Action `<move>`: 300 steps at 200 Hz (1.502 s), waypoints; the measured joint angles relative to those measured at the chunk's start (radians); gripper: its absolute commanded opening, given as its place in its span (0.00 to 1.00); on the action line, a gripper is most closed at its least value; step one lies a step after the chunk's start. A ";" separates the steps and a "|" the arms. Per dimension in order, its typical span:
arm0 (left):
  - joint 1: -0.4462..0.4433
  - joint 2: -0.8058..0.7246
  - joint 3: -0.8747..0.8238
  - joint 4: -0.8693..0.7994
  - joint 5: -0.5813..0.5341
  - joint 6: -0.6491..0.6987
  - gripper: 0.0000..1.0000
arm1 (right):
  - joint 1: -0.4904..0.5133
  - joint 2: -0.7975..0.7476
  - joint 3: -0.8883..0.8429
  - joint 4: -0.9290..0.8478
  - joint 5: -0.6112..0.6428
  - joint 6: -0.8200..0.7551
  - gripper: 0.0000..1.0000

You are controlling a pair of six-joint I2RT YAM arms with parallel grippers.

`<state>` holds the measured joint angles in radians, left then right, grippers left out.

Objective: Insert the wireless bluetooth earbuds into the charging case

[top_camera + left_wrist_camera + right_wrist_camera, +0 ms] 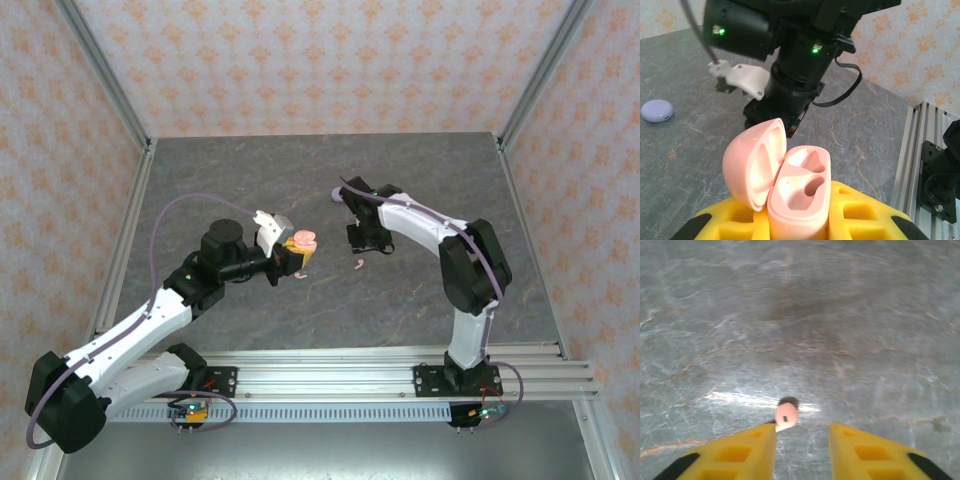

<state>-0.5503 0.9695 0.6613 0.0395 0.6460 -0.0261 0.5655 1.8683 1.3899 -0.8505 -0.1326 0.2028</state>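
Left wrist view: left gripper [799,222] clamped a pale pink plastic charging case [790,185], lid open. Right wrist view: right gripper [802,440] stood with jaws apart, a tiny pink earbud [786,416] beside one fingertip.

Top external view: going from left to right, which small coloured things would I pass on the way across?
open pink case → lilac case → tiny pink earbud

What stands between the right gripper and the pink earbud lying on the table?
Nothing visible does. The pink earbud lies on the bare table just ahead of the right gripper, whose jaws are open, nearer to one fingertip than the other.
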 measured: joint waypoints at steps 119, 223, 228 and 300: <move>0.000 0.000 0.011 -0.004 0.000 0.000 0.11 | -0.016 0.050 -0.069 0.033 -0.002 0.118 0.14; 0.000 0.000 0.011 -0.005 0.000 0.000 0.11 | -0.016 0.091 -0.050 0.040 -0.041 0.103 0.15; 0.000 0.000 0.011 -0.005 0.000 0.000 0.11 | -0.016 0.093 -0.046 0.039 -0.044 0.100 0.15; 0.000 0.000 0.011 -0.006 0.000 0.000 0.11 | 0.023 0.134 0.020 0.050 -0.084 0.048 0.17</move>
<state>-0.5503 0.9699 0.6724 0.0338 0.6460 -0.0257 0.5884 2.0026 1.4101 -0.8005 -0.2165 0.2504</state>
